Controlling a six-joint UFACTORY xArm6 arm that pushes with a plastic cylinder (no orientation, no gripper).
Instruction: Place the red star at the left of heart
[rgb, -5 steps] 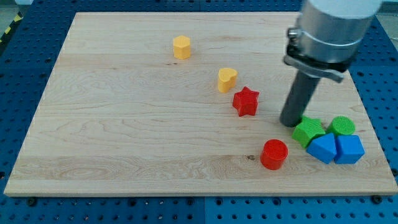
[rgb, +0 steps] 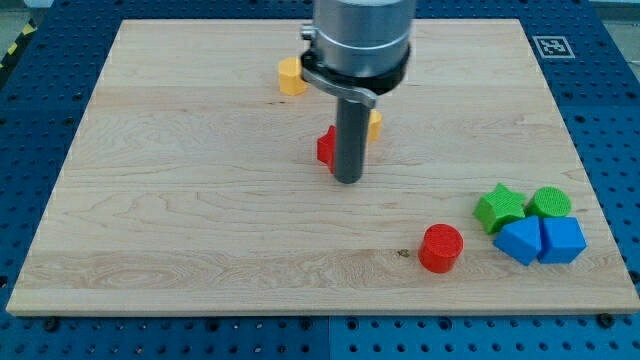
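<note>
The red star (rgb: 326, 148) lies near the board's middle, mostly hidden behind my rod. My tip (rgb: 347, 181) rests on the board touching or just at the star's right side. The yellow heart (rgb: 374, 124) peeks out to the right of the rod, up and right of the star. Only a sliver of each shows.
A yellow hexagonal block (rgb: 291, 76) sits at the view's upper middle, partly behind the arm. A red cylinder (rgb: 441, 248) lies at lower right. A green star (rgb: 498, 208), green cylinder (rgb: 551, 203) and two blue blocks (rgb: 541, 240) cluster at the right edge of the wooden board (rgb: 180, 200).
My rod has swept left from beside the green star to the board's middle. The red star has moved left and slightly up; it now sits left of and below the heart.
</note>
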